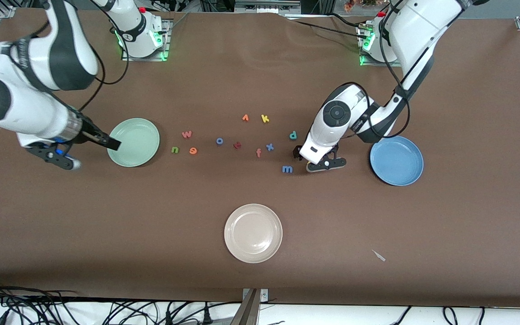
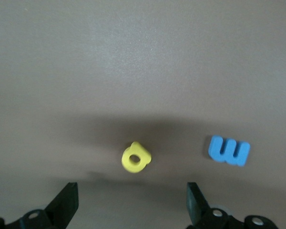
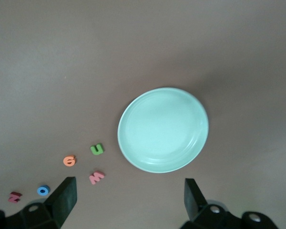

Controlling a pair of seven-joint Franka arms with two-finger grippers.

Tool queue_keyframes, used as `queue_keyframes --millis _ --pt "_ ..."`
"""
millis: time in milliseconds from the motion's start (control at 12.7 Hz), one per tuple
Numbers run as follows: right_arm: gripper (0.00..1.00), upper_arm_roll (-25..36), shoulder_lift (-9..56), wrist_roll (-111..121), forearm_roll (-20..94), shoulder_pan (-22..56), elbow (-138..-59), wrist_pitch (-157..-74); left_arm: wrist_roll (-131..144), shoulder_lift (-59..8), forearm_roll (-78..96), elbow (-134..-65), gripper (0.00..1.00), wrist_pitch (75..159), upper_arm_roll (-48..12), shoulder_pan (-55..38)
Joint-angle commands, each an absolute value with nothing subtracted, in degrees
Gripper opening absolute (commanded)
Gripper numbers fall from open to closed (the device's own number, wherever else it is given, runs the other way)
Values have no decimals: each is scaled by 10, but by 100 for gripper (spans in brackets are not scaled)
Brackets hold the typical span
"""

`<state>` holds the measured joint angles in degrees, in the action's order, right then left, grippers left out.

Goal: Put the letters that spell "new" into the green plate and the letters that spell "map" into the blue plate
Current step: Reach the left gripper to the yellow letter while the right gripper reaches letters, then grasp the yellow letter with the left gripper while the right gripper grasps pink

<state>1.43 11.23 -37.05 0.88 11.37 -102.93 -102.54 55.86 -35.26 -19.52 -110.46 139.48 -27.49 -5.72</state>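
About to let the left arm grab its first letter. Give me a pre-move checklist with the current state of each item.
1. Left gripper jaws open: ok.
2. Yellow "a" lies between the jaws' line, on the table: ok.
3. Blue "m" lies apart from the "a", clear of the jaws: ok.
4. Blue plate holds nothing yet: ok.
5. Teal "d" lies free on the table: ok.
6. Right gripper open, over the table beside the green plate, clear of the left arm: ok.

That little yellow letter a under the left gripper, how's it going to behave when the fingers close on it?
The yellow a looks like thick foam, so probably light and slightly squashy. It lies flat, so rolling seems unlikely. Being so small between the open left gripper fingers, it may skid or twist.
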Motion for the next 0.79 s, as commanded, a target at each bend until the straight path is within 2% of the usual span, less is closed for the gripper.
queue_keyframes --millis 0,157,236,472,708 --pt "99 3 90 -527 2 137 -1094 -1057 577 -395 -218 -1059 96 1389 -274 -62" --pt "99 -21 90 -657 1 138 -1137 -1101 577 -402 -217 -1049 93 1389 -274 -62" --pt "95 -47 90 -730 1 138 -1165 -1134 576 -403 -218 -1049 89 1389 -274 -62" --pt "95 -90 88 -892 0 137 -1243 -1244 574 -408 -219 -1049 80 1385 -273 -62" --pt "95 -102 91 -973 0 138 -1289 -1319 573 -407 -228 -1053 73 1378 -274 -62"
